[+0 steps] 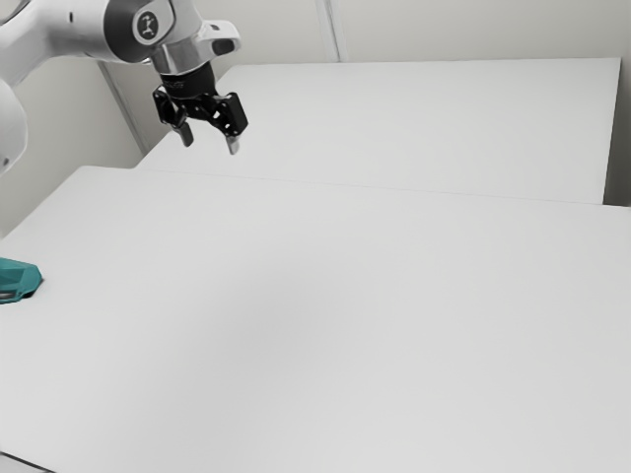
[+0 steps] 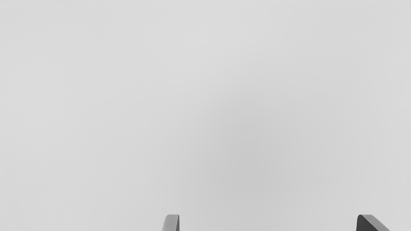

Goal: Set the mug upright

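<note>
overhead, the black gripper hangs with its tips pointing down, clear of the white table. its two fingers stand wide apart in the wrist view, with pale surface seen between them, and a soft grey shade lies on that surface just beyond the tips. the white arm comes in from the exterior view's upper left, with a dark band near the wrist. well apart from the gripper, on the table at the exterior view's left edge, sits a teal thing, angular and partly cut off by that edge. whether it is the mug i cannot tell, so i can't say for sure where the mug is or how it lies. past the table's far edge a white panel spreads out, and behind it rises a light grey wall. a thin dark line slants across the exterior view's lower left corner.
</note>
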{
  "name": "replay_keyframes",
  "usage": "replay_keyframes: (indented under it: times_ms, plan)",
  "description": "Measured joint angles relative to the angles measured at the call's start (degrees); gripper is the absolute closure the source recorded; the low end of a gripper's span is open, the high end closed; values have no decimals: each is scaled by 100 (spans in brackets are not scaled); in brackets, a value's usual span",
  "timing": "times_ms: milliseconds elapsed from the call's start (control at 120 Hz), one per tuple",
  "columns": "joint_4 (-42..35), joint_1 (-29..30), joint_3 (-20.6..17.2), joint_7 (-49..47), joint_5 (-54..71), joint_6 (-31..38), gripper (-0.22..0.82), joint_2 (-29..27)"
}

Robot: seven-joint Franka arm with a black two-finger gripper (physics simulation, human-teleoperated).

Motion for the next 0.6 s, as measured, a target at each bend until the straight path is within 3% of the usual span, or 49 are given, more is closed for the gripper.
replay_keyframes:
  times_ms: [492,600]
  plan:
    - [-128,329,24,0,-126,122,0,-190]
    - [-606,566,23,-12,-252,226,0,-528]
